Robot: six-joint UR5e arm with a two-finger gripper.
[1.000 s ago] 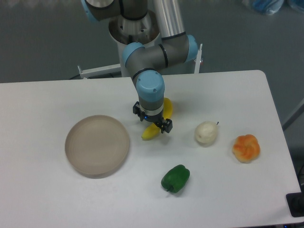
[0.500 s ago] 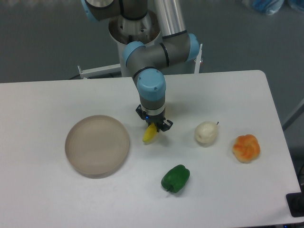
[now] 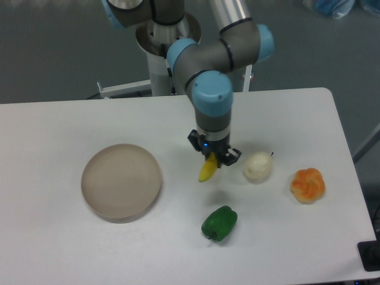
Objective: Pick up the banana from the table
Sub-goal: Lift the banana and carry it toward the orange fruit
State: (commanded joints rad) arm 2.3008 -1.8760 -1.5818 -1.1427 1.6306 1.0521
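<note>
So what we've got is a big white table (image 3: pixel 71 249) with rounded corners, matte and plain, sitting over a dark grey-blue floor. Behind the far edge there's a white metal frame (image 3: pixel 122 89) next to the arm's pale round base (image 3: pixel 160 44), and up in the top right corner a bit of something blue (image 3: pixel 335 7) that we can't make out. At the bottom right edge a small dark block (image 3: pixel 369 255) sits at the table's corner.

We looked for writing, brand marks or labels and can't read any at this size. The only marking we see is a tiny blue light on the gripper body.

Counting things on the table: one round beige-brown plate (image 3: pixel 122 181) on the left, one green pepper (image 3: pixel 219 223) near the front, one cream-white round fruit (image 3: pixel 257 167) and one orange lumpy fruit (image 3: pixel 307 184) to the right. Plus one banana (image 3: pixel 208 168) — so five items, one of each.

The gripper (image 3: pixel 214 153) points straight down from the grey arm with its light-blue joints, and its fingers are clamped narrowly on the banana's middle. The banana hangs from it tilted, yellow tip pointing down and left, a soft shadow on the table beneath it — it looks lifted clear of the surface. It sits between the plate and the white fruit, just beside the latter.
</note>
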